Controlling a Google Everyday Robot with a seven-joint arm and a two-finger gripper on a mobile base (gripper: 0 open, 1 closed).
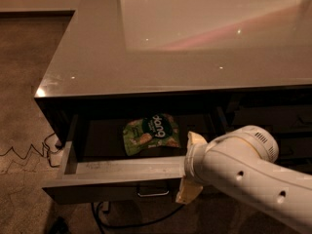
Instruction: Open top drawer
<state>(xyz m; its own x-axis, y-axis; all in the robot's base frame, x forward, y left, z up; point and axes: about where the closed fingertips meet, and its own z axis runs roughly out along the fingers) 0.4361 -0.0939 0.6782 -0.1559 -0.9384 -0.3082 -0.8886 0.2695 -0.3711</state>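
The top drawer (117, 168) stands pulled out from under the glossy counter. Its light grey inner walls and its small metal loop handle (152, 193) at the front centre are in view. A green snack bag (151, 133) lies flat on the drawer floor near the middle. My gripper (191, 167), at the end of the white arm (248, 172) coming in from the lower right, sits at the drawer's front wall. It is to the right of the handle, not on it.
The grey counter top (195, 43) overhangs the drawer's back. Slimmer dark drawer fronts (273, 116) sit to the right behind my arm. Black cables (29, 150) trail over the carpet at the left and under the drawer.
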